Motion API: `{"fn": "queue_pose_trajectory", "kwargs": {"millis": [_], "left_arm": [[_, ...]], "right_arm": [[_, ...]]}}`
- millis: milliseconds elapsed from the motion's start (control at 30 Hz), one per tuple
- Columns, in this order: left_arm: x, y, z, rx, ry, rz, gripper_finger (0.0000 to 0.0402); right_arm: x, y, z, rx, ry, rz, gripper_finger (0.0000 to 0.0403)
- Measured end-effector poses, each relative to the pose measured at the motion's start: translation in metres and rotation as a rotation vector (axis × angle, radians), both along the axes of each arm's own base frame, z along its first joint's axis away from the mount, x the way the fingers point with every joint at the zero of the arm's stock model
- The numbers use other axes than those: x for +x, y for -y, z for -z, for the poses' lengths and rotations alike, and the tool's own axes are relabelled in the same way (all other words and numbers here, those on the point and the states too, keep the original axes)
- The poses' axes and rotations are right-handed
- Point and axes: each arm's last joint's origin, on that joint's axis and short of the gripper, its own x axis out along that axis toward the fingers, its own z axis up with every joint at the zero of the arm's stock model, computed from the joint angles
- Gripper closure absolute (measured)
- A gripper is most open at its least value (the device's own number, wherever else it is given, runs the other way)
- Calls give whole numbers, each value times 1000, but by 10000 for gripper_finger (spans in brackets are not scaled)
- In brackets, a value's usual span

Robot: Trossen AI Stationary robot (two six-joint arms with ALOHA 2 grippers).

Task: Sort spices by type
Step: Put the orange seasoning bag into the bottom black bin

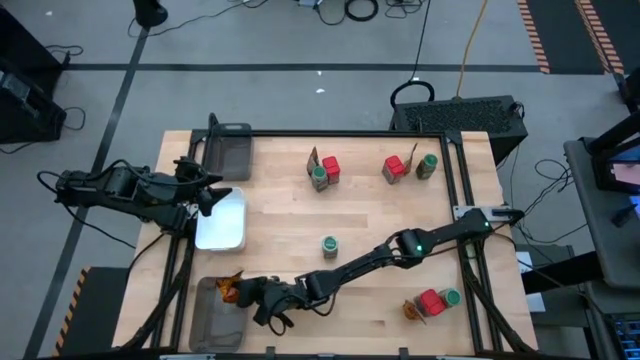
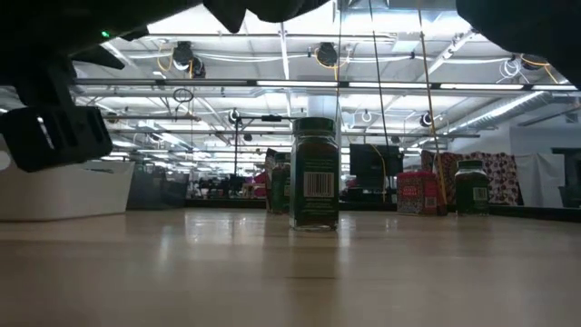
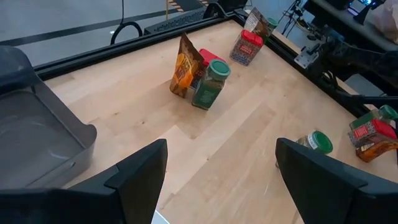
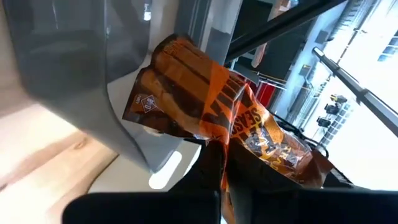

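Spices, sorting in progress, stock on the table (image 1: 300, 215) as follows.

Sachet (image 4: 205, 106), brown-orange: 1 pinched in the shut fingers of the right gripper (image 1: 262, 298), held at the rim of the near grey plastic tray (image 1: 212, 318), at the table's front left corner. Whether it is over the tray or just beside it I cannot say for sure.

Jar, green lid (image 1: 329, 245): 1 standing alone mid-table, upright.

Mixed clusters, unsorted: 3. One at the far middle (image 1: 324, 172), one at the far right (image 1: 405, 167), one at the near right (image 1: 432, 302); each shows a red box, a jar and a sachet touching or nearly so.

Left gripper (image 1: 208, 192): jaws wide apart, holding nothing, waiting by the white dish (image 1: 222, 222) and the far tray (image 1: 226, 150).

Risks noted. The sachet is soft and gripped by an edge; if let go while on the rim it could catch there and slide out onto the wood. The right arm stretches low across the table, so a careless sweep back might topple the lone jar.
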Motion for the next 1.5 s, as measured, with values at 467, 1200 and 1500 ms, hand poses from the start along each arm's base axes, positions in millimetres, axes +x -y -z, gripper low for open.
{"fn": "queue_pose_trajectory", "kwargs": {"millis": [467,1200,1500], "left_arm": [[0,0,0,5,0,-6,98],[0,0,0,6,-1,-6,98],[0,0,0,6,-1,-6,98]], "right_arm": [[2,3,1,-71,-31,-77,403],[-1,2,11,-48,-140,-137,370],[0,5,9,-44,-124,-128,322]]}}
